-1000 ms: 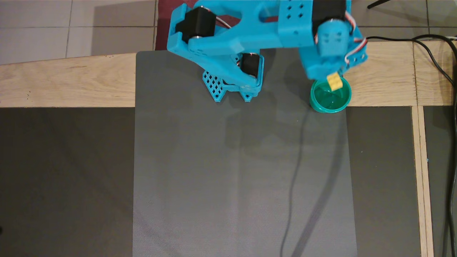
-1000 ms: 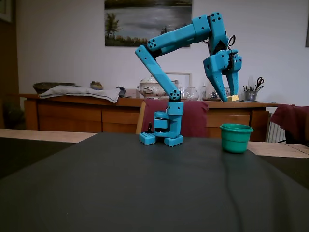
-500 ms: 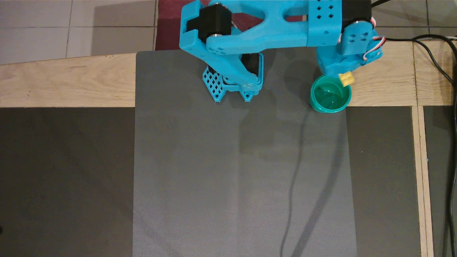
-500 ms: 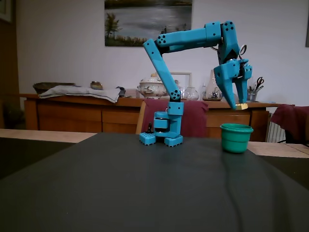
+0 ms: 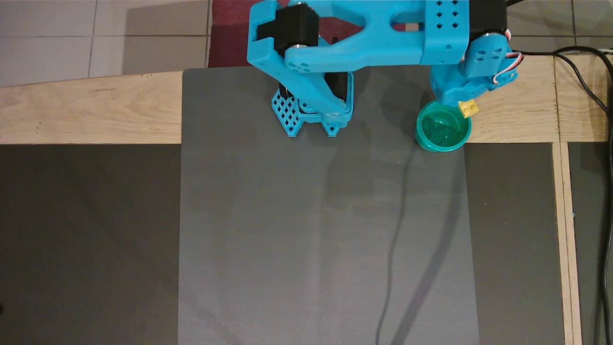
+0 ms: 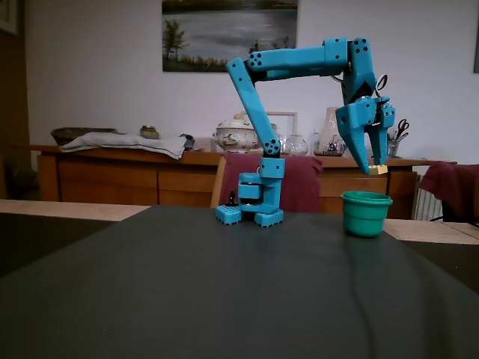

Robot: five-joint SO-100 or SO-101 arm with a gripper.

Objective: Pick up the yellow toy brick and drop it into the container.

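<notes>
Overhead, your yellow toy brick (image 5: 468,108) sat pinched at the gripper (image 5: 465,106) tips — jaws clamped on it — over the teal cup's (image 5: 442,142) far right rim. From the fixed view, the brick (image 6: 382,170) hung clear above the cup (image 6: 365,215), not touching, on the grey mat (image 5: 325,230).

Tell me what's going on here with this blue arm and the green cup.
A blue robot arm is carrying a yellow toy brick in its claw, held in the air above a teal-green cup that stands at the edge of the grey mat. In the overhead view the brick sits over the cup's upper right rim rather than its middle. The cup looks empty, and the brick has not been dropped yet.
</notes>
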